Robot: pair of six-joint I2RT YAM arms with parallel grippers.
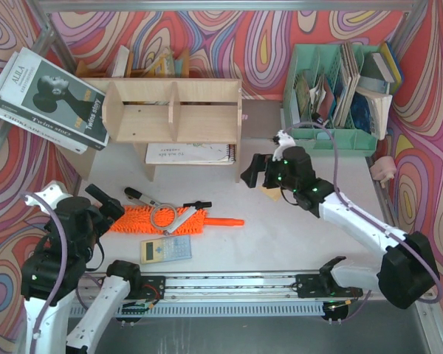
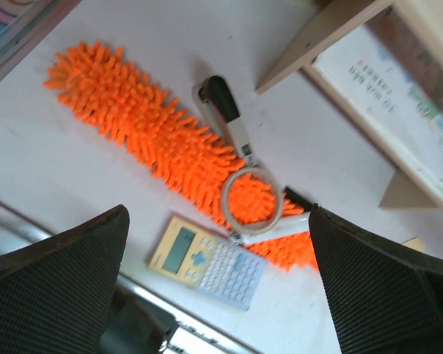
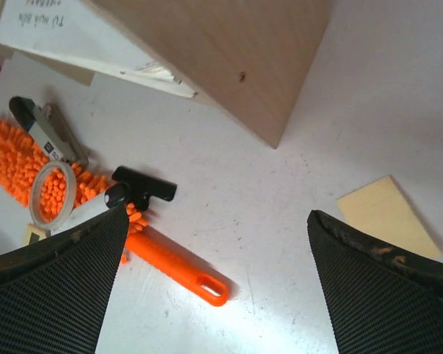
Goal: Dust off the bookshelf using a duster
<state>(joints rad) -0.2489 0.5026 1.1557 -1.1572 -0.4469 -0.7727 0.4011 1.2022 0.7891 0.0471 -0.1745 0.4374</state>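
Right gripper [image 1: 252, 171], jaws wide apart, hovers over the table [image 1: 295, 236] facing the duster [image 1: 159, 220], probably lining up on its bare orange handle [image 1: 225, 221]. Duster lies before the bookshelf [image 1: 173, 110], untouched; left gripper [image 1: 103, 200] spread too.

the duster [image 1: 133, 220] [image 2: 133, 125] [image 3: 170, 265] lies flat on the surface [image 1: 280, 236], untouched, between the two hands. its long bright-orange fluffy head starts just in front of the wide-open left hand [image 1: 107, 203], and its thin orange plastic handle, with a slot at the tip, points toward the right arm's side, ending near the open right hand [image 1: 260, 173] but apart from it. the bookshelf [image 1: 173, 110] [image 2: 332, 29] [image 3: 229, 51], low, wide, of light plywood with upright dividers and side panels as legs, stands upright beyond the left hand; its nearest side panel is just to the left of the right hand, not touching it
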